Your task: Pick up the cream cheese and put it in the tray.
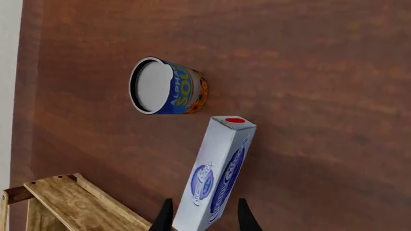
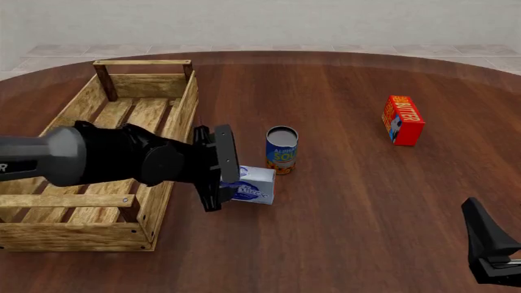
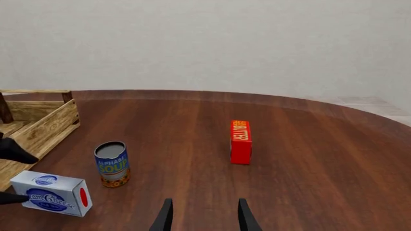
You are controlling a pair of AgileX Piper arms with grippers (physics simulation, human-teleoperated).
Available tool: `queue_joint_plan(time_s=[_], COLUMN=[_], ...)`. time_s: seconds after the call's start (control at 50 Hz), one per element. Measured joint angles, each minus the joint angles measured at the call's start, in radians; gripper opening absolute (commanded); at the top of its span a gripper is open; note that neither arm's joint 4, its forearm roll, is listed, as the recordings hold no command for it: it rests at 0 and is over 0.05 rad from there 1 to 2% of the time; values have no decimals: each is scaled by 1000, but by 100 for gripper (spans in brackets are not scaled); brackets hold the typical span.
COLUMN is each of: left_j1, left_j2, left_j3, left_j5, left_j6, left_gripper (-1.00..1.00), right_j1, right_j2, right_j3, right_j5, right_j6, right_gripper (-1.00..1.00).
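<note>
The left end effector has its fingers either side of the cream cheese, not yet grasping the box, which sits just beside the tray and near the soup can, toward the surface's near-left part. The butter box stands well apart toward the far right edge. The right end effector hangs released, fingers apart, over the near right corner.

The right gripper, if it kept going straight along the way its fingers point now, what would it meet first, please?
Probably the butter box: in its wrist view the right gripper is open with nothing between its fingers, and the box stands ahead, slightly off centre. Depth is unclear, so it might pass beside it over bare table.
</note>
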Motion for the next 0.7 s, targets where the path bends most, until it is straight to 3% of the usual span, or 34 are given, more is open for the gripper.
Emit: queue_joint_plan(time_s=[0.7], left_j1=[33], left_j2=[61], left_j3=[52], left_j5=[-140], left_j6=[48], left_gripper=[100], right_j1=[1], right_j2=[0], right_j3=[1], right_j5=[2], right_j6=[3], right_gripper=[100])
